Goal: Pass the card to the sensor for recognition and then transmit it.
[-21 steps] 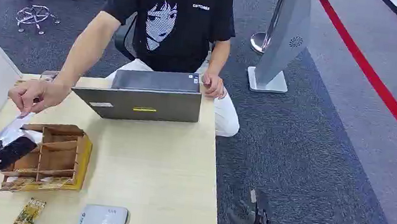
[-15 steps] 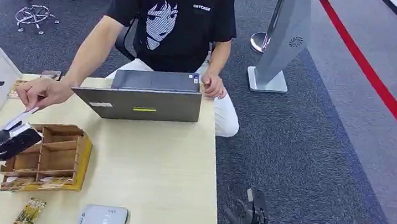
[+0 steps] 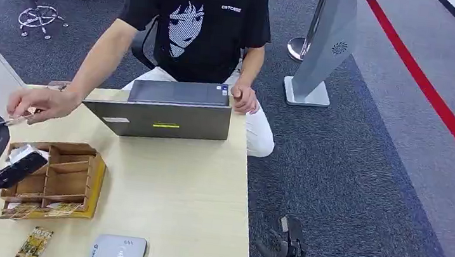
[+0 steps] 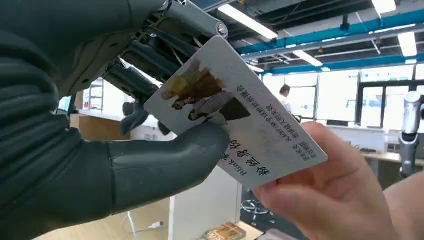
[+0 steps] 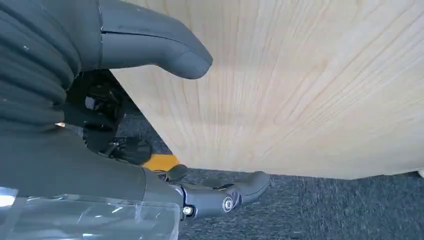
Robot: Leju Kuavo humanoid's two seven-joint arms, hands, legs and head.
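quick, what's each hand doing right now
Left hand: holding the card, thumb pressed on it; a person's hand grips the card's other end.
Right hand: open, holding nothing, beside the table edge.

Dark grey carpet (image 3: 347,179) is crossed by a red stripe (image 3: 433,93); ceiling lights (image 4: 245,20) and windows (image 4: 340,95) are seen beyond the left hand (image 4: 100,150).
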